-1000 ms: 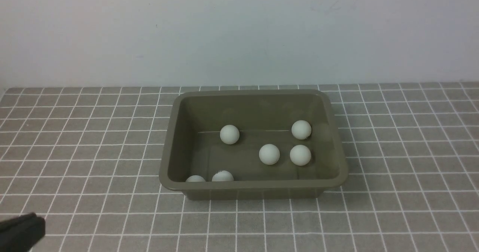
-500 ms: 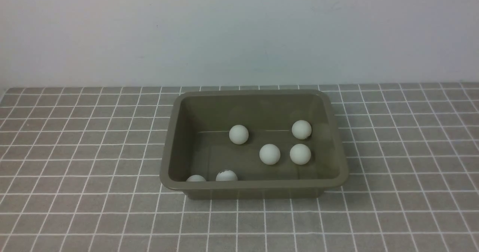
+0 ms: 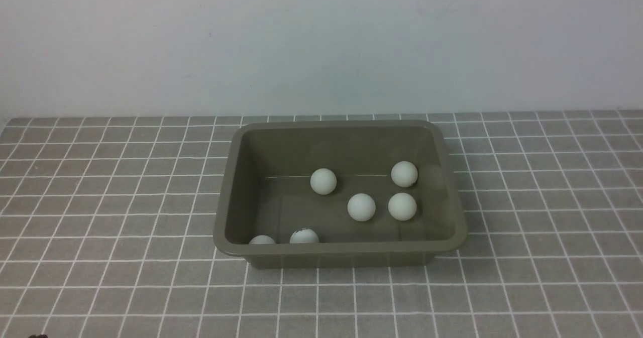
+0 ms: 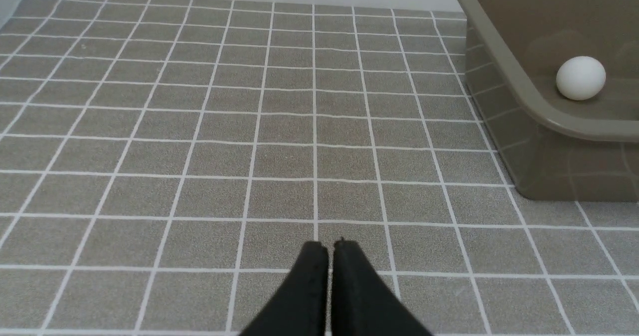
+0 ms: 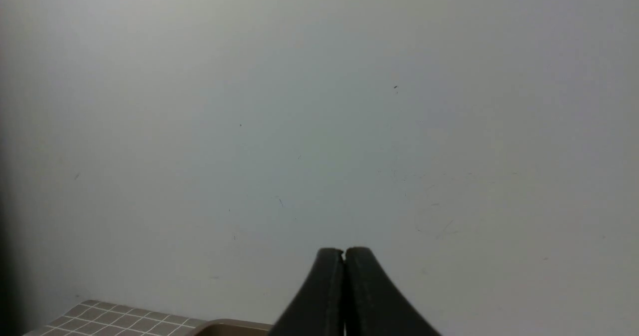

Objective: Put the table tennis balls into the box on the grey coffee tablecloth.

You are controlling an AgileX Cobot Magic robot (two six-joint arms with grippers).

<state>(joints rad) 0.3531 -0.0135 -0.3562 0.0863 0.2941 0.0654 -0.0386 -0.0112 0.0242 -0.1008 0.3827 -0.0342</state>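
Note:
The olive-green box [image 3: 454,217] stands in the middle of the grey coffee tablecloth [image 3: 100,202]. Several white table tennis balls lie inside it: one [image 3: 323,181], one [image 3: 361,207], one [image 3: 402,206], one [image 3: 404,174], and two [image 3: 303,236] by the near wall. The left wrist view shows the box's rim [image 4: 504,61] and one ball [image 4: 580,78], with my left gripper [image 4: 330,248] shut and empty over bare cloth, well apart from the box. My right gripper [image 5: 343,252] is shut and empty, raised and facing the wall. Only a dark sliver shows at the front view's lower left corner.
A plain pale wall [image 3: 321,41] stands behind the cloth's far edge. The right wrist view shows a corner of the cloth [image 5: 100,318] and a bit of the box rim [image 5: 229,326] at its lower edge.
My left gripper has drawn back out of the front view's lower left corner. One ball in the box has rolled to the right, and another near wall ball shifted slightly.

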